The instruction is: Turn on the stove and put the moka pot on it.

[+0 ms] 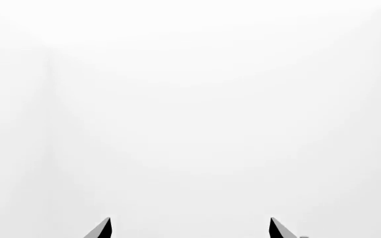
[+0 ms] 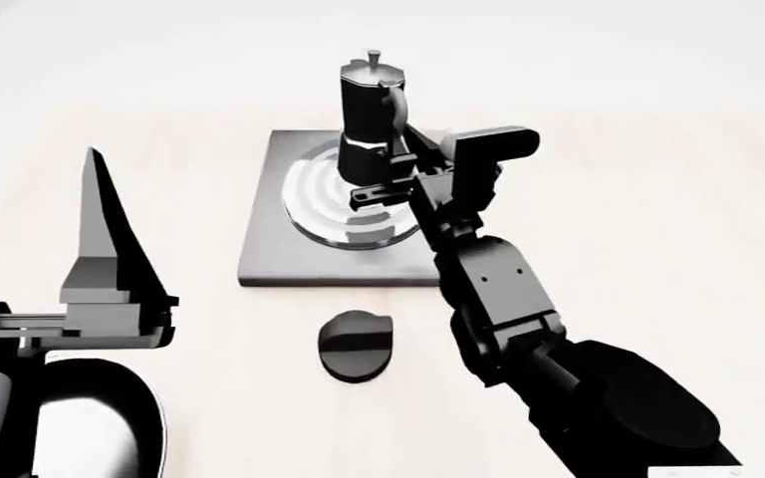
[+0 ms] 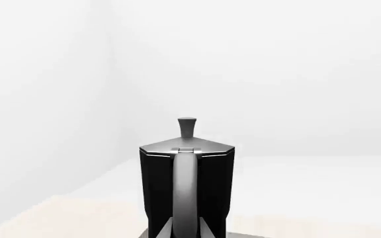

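Observation:
The moka pot, black with a silver lid and a knob on top, stands upright over the ring burner of the grey stove; whether its base touches the burner I cannot tell. My right gripper is shut on the pot's side handle from the near side. In the right wrist view the handle of the moka pot runs between the two fingertips of the right gripper. The round black stove knob lies in front of the slab. My left gripper is raised at the left, open and empty, its fingertips wide apart on the left gripper.
A black frying pan shows at the bottom left under my left arm. The light wooden table stretches to the right of the stove. My right forearm crosses the slab's right front corner.

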Controlling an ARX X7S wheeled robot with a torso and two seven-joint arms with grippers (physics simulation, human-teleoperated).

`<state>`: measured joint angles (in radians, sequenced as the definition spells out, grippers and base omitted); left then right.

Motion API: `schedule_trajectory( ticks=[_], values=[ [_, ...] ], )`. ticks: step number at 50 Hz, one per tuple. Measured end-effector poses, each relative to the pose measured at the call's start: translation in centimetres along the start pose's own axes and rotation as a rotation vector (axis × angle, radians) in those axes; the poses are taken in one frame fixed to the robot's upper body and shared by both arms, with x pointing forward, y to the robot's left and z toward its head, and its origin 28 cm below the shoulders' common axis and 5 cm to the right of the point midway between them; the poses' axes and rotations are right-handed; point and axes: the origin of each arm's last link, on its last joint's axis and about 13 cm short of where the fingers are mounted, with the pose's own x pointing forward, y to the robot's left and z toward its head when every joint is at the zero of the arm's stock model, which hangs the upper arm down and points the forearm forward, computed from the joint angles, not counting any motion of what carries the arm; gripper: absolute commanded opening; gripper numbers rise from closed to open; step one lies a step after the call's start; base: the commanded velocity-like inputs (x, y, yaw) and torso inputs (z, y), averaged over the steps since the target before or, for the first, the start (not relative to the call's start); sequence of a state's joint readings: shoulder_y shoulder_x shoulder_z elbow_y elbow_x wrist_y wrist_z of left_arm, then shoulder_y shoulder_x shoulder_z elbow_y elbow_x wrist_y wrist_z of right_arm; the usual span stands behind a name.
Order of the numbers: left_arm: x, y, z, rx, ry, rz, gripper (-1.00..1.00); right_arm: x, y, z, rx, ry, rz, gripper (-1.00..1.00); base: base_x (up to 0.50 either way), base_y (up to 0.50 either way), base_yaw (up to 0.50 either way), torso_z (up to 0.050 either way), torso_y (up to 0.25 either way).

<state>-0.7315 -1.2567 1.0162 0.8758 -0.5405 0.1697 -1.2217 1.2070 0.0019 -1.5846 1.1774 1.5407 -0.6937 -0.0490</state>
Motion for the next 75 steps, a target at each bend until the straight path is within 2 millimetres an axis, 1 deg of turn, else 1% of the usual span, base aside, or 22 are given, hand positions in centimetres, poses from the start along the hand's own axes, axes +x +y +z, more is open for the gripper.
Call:
schedule_trajectory(
  ticks=[21,25,47,48,75],
  values=[
    [0.01,-0.01,-0.09,-0.007,0.0,0.001,1.0,-0.08,0.08,-0.04,0.003,-0.016,0.018,-1.0,0.0,0.0,0.0,0.0,-0.114],
    [0.02,-0.01,-0.1,-0.008,0.0,0.001,1.0,0.25,0.07,0.48,-0.001,-0.039,0.024,-1.0,0.0,0.0,0.0,0.0,-0.11],
    [-0.04,-0.02,-0.16,-0.024,-0.008,0.002,1.0,0.37,0.08,0.65,-0.008,-0.044,0.032,-1.0,0.0,0.0,0.0,0.0,-0.002],
    [-0.04,-0.02,-0.16,-0.025,-0.008,0.002,1.0,0.38,0.06,0.66,-0.008,-0.043,0.031,1.0,0.0,0.0,0.0,0.0,0.0],
    [0.03,-0.09,-0.13,-0.033,-0.014,0.002,1.0,0.13,0.22,0.17,-0.015,-0.016,0.065,1.0,0.0,0.0,0.0,0.0,0.0]
  ],
)
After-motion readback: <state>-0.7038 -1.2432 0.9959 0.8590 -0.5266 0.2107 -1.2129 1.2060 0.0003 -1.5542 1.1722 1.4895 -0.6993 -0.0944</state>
